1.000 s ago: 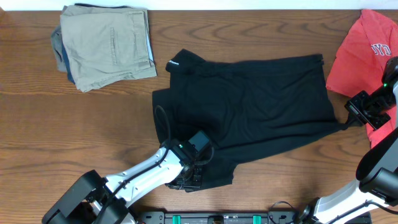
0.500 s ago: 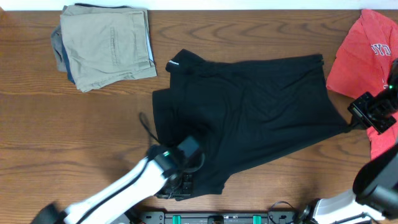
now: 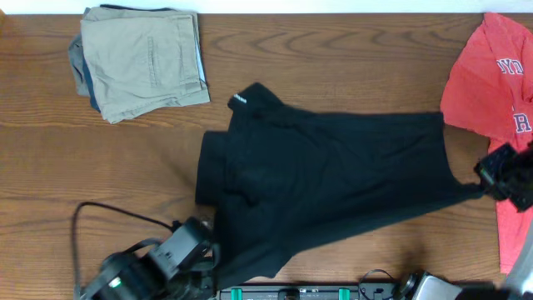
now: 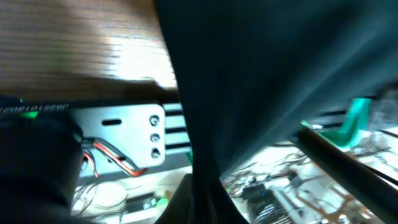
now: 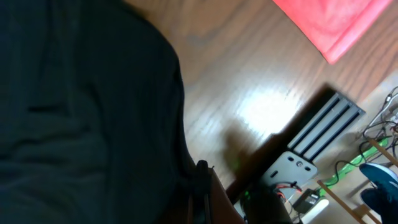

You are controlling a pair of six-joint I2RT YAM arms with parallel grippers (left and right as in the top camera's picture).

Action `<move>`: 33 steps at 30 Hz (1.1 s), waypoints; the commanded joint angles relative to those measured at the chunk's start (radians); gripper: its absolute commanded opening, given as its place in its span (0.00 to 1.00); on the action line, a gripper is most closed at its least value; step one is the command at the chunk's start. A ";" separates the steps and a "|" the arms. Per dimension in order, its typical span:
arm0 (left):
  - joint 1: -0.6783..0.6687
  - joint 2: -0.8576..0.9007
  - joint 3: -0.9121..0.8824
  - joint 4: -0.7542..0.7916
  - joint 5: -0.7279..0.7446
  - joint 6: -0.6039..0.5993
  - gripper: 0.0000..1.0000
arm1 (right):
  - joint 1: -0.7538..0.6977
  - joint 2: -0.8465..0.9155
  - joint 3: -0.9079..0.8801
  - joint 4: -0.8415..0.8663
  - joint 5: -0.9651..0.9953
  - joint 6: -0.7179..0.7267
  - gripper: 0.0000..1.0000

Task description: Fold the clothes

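Now the left gripper (image 3: 206,252) is pinching the black garment (image 3: 333,183) by its near corner and pulling it back toward the table's (image 3: 100,167) front edge, while the right gripper (image 3: 485,182) is pinching its right corner, so it is stretching flat mid-table for folding.

Black garment (image 3: 333,179) on wooden table (image 3: 100,167)

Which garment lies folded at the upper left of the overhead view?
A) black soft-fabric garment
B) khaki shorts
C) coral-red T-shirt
B: the khaki shorts lie folded there; the black soft-fabric garment is spread mid-table and the coral-red T-shirt lies at the right edge.
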 commanded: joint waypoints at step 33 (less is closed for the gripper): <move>0.000 0.280 0.063 0.447 -0.542 -0.001 0.06 | 0.013 -0.167 -0.349 0.391 0.019 0.146 0.01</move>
